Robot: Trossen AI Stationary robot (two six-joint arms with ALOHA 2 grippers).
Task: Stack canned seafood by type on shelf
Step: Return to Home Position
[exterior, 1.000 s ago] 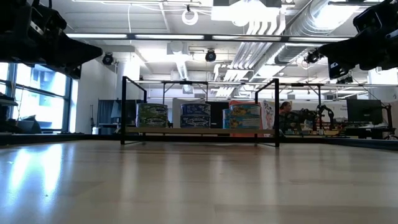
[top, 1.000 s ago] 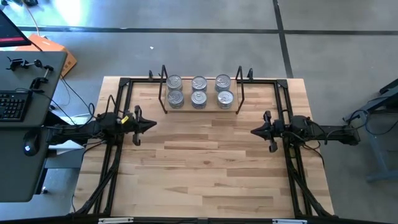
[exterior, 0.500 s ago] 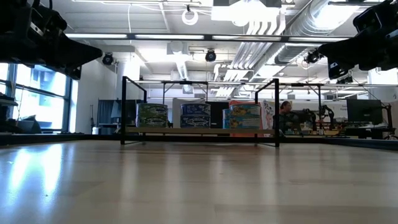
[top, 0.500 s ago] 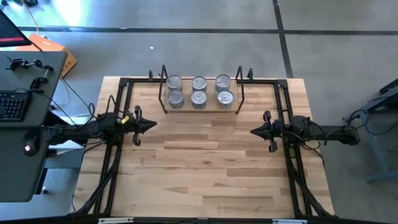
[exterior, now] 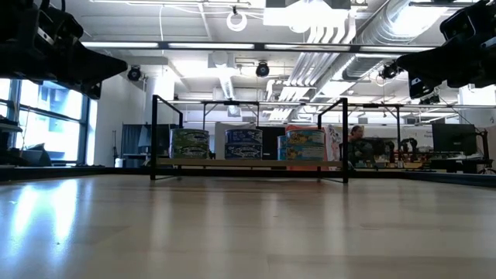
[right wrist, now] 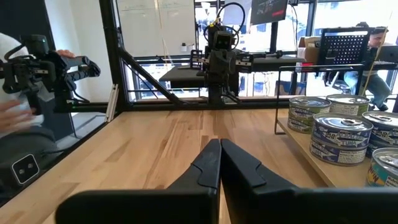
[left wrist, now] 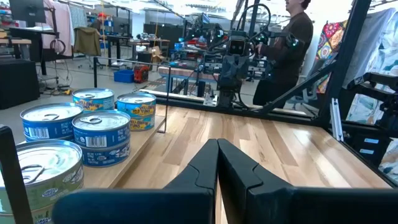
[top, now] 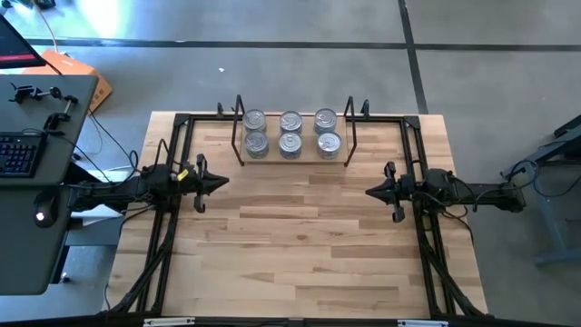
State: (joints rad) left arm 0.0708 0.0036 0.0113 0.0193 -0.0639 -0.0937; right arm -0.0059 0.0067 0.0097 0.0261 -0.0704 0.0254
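Note:
The shelf [top: 292,160], a light-wood board in a black rod frame, stands at the table's far middle. On it the canned seafood [top: 290,133] stands in two rows of three, silver lids up. The low view shows the tins [exterior: 243,144] two high, and the left wrist view shows blue-labelled tins [left wrist: 102,134] beside a green-labelled one [left wrist: 37,174]. My left gripper [top: 222,183] hovers shut over the table's left side, pointing level toward the right. My right gripper [top: 370,192] hovers shut over the right side, facing it. Both are nearer than the shelf and hold nothing.
Bare wooden tabletop [top: 300,236] lies between and in front of the two arms. Black frame rails [top: 172,227] run along the table's left and right sides. A desk with a keyboard [top: 18,154] stands off the left. A person [left wrist: 292,43] stands beyond the table.

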